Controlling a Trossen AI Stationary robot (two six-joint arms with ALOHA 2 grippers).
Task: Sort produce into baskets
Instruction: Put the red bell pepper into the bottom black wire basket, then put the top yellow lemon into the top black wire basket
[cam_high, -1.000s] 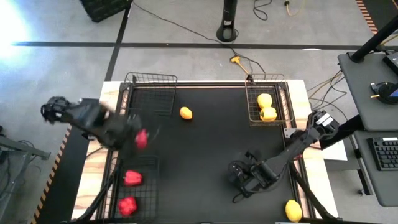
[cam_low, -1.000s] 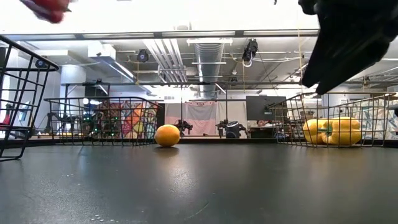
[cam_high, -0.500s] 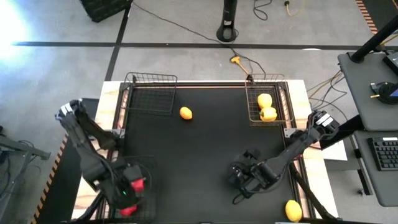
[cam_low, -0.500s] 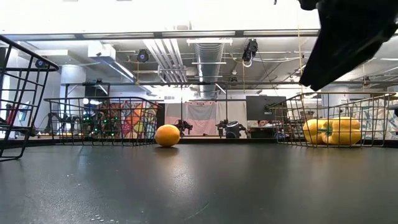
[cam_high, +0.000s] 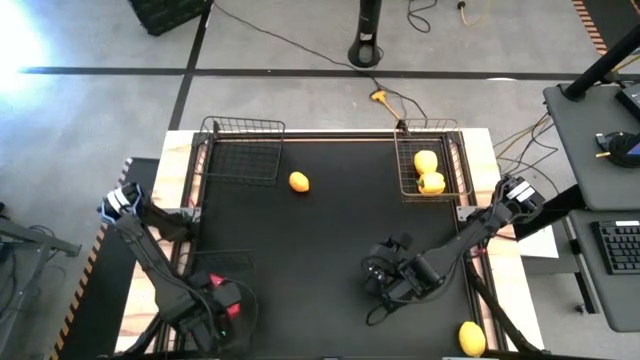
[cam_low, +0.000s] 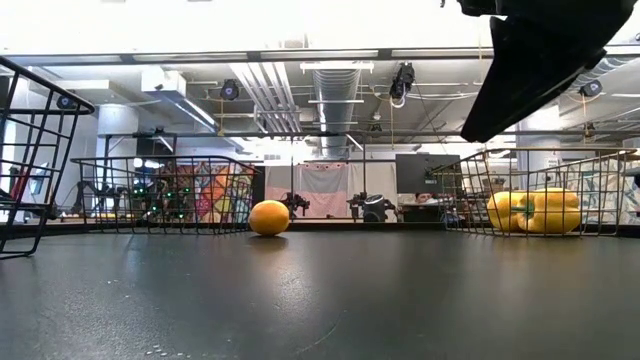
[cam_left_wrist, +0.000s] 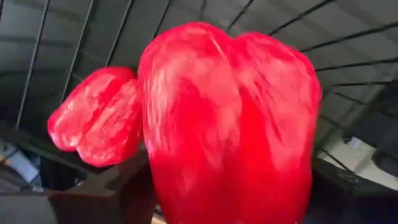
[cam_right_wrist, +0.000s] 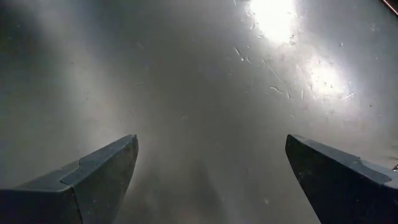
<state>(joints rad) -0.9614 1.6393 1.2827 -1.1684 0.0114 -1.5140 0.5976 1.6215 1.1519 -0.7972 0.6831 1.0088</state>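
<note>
Gripping a red pepper, the left gripper hangs over the near-left basket; right gripper, jaws spread, hovers well right of it.

A black table with pale wooden edges occupies the centre of the high view. A round black stand base sits on the grey floor at upper centre, with black cables trailing from it. A yellow connector lies just above the table's top edge. A keyboard rests on a grey desk at the right edge. A black crate sits at the upper left.
</note>
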